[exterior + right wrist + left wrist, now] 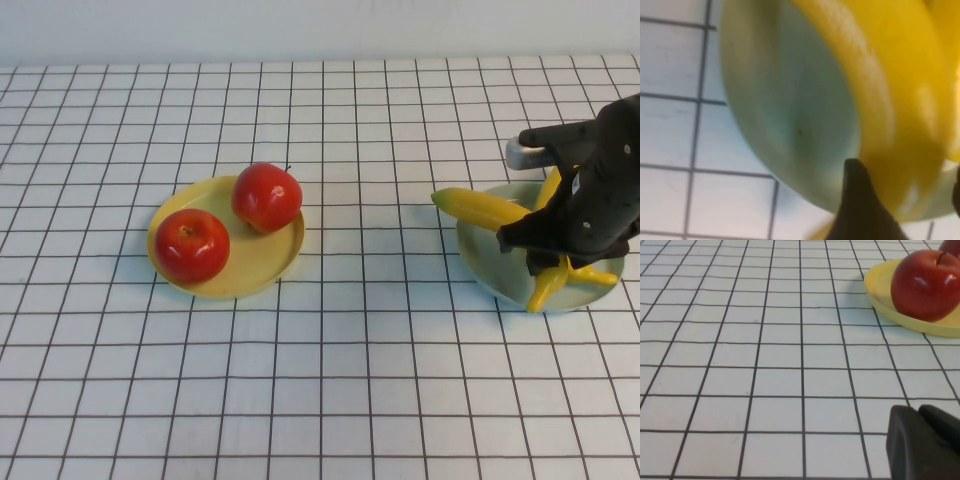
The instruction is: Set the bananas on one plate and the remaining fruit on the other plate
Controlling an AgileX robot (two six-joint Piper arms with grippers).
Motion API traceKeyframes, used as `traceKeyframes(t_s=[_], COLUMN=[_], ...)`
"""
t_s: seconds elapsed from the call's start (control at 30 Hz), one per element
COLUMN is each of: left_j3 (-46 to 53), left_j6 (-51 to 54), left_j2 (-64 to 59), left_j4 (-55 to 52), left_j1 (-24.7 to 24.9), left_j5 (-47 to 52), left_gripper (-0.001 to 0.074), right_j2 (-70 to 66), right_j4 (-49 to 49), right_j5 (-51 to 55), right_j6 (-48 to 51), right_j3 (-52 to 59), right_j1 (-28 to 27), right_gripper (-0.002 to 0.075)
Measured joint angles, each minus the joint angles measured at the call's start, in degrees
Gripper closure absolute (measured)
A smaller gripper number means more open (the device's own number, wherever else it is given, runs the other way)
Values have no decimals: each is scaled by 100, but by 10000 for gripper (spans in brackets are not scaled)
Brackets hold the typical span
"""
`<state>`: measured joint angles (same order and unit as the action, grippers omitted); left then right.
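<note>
Both glossy red apples [192, 244] sit on the pale yellow plate [262, 265]; both yellow bananas [480, 207] lie on the mint plate [480, 262], right end effector [560, 258] closed on one. Left end effector [925, 445] parked, pressed together. Only release and withdrawal seem left.

Grid-cloth table [330, 400] w/ yellow plate [262, 262] & mint plate [482, 262].

Place: robot test bench, lab-like
Surface: counter [350, 400] under white cloth with black grid
Backdrop: plain pale wall [300, 30]
Props: glossy plastic-looking fruit on plates
</note>
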<state>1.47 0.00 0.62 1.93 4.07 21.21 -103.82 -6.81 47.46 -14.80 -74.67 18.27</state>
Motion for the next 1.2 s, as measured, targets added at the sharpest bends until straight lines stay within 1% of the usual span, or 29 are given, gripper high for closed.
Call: traceKeyframes(t_s=[0.27, 0.43, 0.5, 0.53, 0.6, 0.63, 0.67, 0.73, 0.8, 0.9, 1.07, 1.2], left_j3=[0, 0, 0, 0, 0, 0, 0, 0, 0, 0, 0, 0], left_j6=[0, 0, 0, 0, 0, 0, 0, 0, 0, 0, 0, 0], left_j2=[0, 0, 0, 0, 0, 0, 0, 0, 0, 0, 0, 0], left_j4=[0, 0, 0, 0, 0, 0, 0, 0, 0, 0, 0, 0], left_j1=[0, 0, 0, 0, 0, 0, 0, 0, 0, 0, 0, 0], left_j5=[0, 0, 0, 0, 0, 0, 0, 0, 0, 0, 0, 0], left_gripper=[737, 737, 737, 737, 737, 737, 737, 737, 737, 737, 737, 737], right_j2=[37, 576, 968, 1213, 1742, 2024, 2308, 2819, 3308, 4025, 4901, 5495], right_j4=[-299, -302, -264, -241, -240, -240, -240, -199, -95, -11, -10, -10], right_j5=[401, 104, -187, -383, -897, -1227, -1571, -2222, -2828, -3517, -3916, -4078], right_j6=[0, 0, 54, 74, 113, 112, 115, 125, 125, 125, 128, 128], right_j3=[0, 75, 218, 339, 654, 884, 1152, 1747, 2286, 3069, 3947, 4305], right_j1=[0, 0, 0, 0, 0, 0, 0, 0, 0, 24, 269, 404], right_gripper=[368, 383, 417, 452, 545, 608, 653, 701, 724, 735, 739, 739])
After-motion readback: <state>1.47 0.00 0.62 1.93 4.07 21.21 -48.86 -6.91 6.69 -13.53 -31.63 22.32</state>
